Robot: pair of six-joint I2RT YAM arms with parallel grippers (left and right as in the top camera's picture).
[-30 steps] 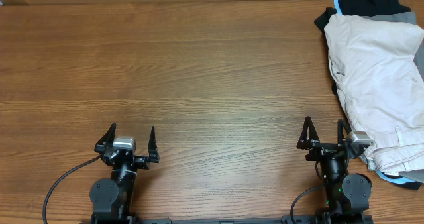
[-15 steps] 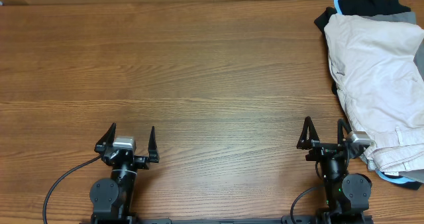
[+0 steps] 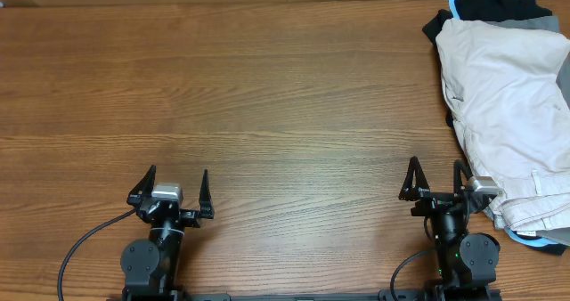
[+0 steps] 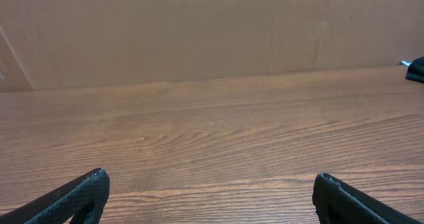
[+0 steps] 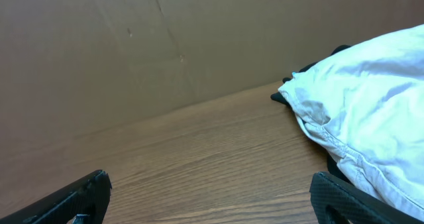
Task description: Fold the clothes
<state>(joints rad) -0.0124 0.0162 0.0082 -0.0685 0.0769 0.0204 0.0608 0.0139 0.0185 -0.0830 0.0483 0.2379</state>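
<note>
Nothing has moved since a second ago. The left gripper (image 3: 175, 178) at 7 o'clock and the right gripper (image 3: 435, 169) at 5 o'clock both have wide, empty jaws. The beige shorts (image 3: 503, 96) lie fairly flat at 3 o'clock, on top of a black garment (image 3: 485, 7). I think folding has not begun. Next, the right gripper needs to grab the shorts and pull them to the middle.

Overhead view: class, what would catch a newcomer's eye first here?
The pale beige shorts, laid fairly flat over a black garment at the far right of the wooden table. Next, the left arm and right arm at the near edge, jaws open, holding nothing.
</note>
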